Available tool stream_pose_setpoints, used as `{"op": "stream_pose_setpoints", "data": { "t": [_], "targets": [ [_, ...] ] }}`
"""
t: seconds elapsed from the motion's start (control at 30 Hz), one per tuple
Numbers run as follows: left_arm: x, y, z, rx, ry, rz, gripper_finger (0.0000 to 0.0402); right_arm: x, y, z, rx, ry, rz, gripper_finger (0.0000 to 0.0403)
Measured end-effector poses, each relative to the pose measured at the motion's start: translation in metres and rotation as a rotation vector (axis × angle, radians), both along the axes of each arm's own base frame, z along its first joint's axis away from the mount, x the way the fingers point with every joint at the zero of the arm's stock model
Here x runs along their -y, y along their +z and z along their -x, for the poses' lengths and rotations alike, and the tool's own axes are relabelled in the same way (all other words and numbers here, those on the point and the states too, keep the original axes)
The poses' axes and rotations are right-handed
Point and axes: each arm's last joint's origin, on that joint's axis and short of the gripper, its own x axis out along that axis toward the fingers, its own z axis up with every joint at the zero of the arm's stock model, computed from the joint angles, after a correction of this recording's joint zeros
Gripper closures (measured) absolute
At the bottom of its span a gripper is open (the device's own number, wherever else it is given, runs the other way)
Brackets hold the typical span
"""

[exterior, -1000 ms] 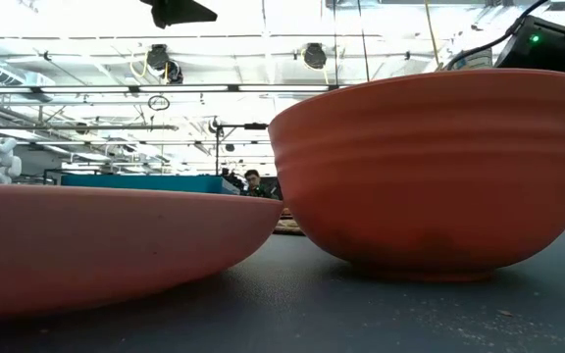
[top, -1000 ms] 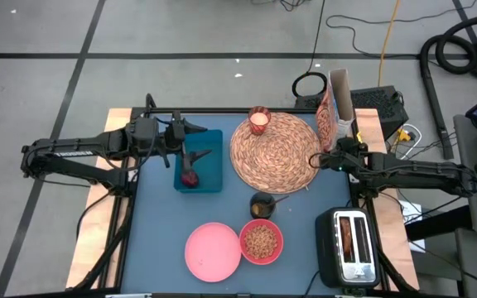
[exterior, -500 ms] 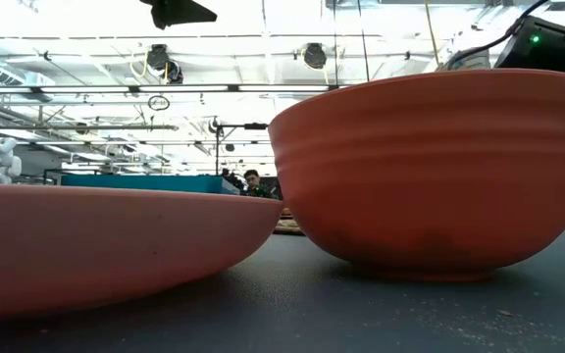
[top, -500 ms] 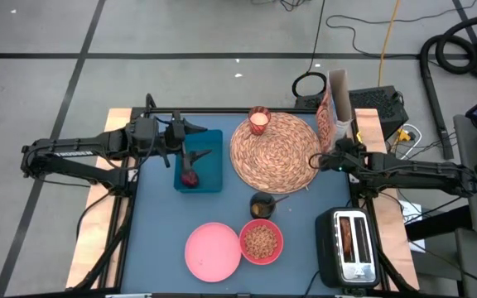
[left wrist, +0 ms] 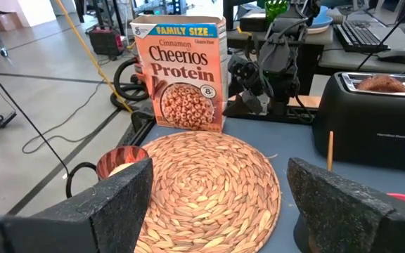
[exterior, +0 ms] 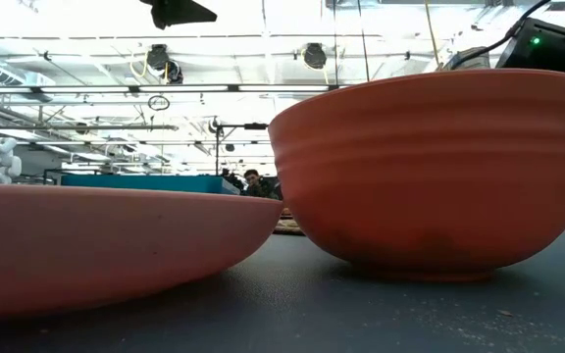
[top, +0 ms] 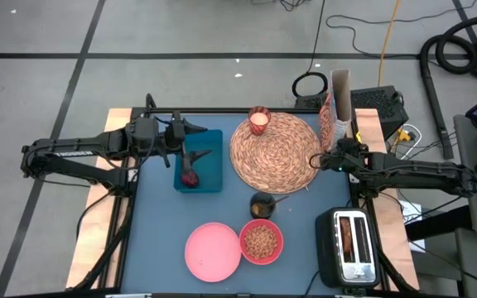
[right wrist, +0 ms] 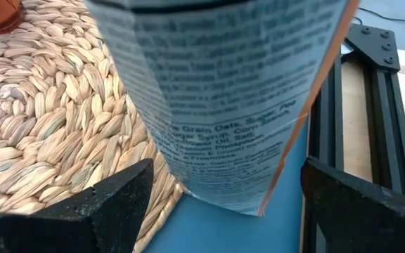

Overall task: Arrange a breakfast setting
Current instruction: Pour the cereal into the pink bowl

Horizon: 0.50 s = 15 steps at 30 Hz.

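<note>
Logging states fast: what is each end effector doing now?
Left end effector: open, empty.
Right end effector: open, facing the Cheerios box, not gripping.

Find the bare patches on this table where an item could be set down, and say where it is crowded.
Free: the placemat top, bare but for the candle at its rim, and the blue table between tray and plate. Crowded: plate, bowl and toaster along the near edge.

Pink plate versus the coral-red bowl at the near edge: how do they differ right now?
The pink plate is wider, shallow and empty; the coral-red bowl is smaller across, deep-walled and holds brown cereal. The plate is paler pink, the bowl a darker orange-red. In the low view the bowl stands taller than the plate. Both are round and sit side by side on the blue table, off the straw placemat.
</note>
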Motion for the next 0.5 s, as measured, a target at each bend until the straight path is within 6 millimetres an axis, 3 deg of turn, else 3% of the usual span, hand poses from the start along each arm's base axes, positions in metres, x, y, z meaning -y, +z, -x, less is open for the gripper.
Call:
{"op": "stream_pose_setpoints", "data": {
  "t": [0.5],
  "targets": [
    [0.0, 0.0, 0.0, 0.0, 0.0, 0.0, 0.0069, 0.0001, 0.0003, -0.0006, 0.006, 0.002, 0.002, 0.0055]
  ]
}}
